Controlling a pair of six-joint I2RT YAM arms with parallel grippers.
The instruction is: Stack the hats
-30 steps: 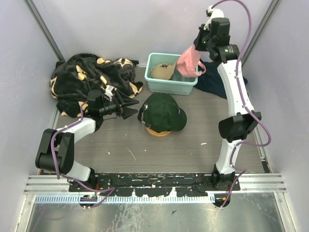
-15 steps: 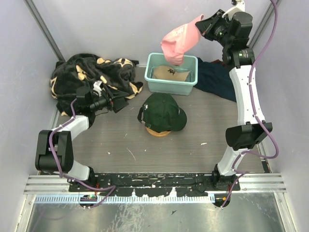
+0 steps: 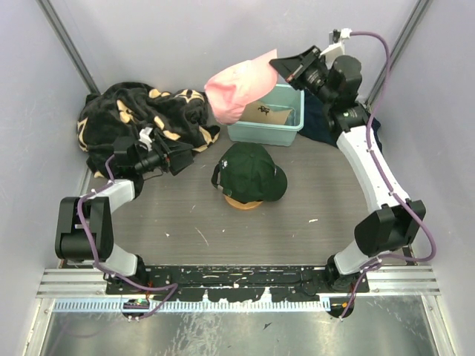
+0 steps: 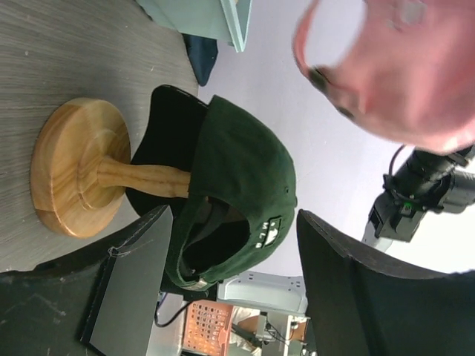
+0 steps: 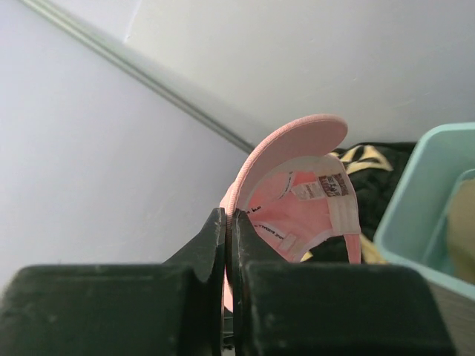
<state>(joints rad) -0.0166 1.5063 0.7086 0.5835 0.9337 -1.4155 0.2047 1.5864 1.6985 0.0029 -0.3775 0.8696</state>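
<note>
A dark green hat sits on a round wooden stand in the middle of the table; the left wrist view shows the green hat and the stand side-on. High above the table's back, my right gripper is shut on the edge of a pink hat, whose inside hangs beyond the right gripper. A tan hat lies in the teal bin. My left gripper stands open left of the green hat, empty. The black hat is out of view.
A black blanket with tan flower marks is heaped at the back left, right behind the left gripper. A dark navy cloth lies right of the bin. Grey walls close in the table on three sides.
My right arm has swung the pink hat left, from over the bin to above the gap between blanket and bin. The left gripper has pulled back towards the blanket.
</note>
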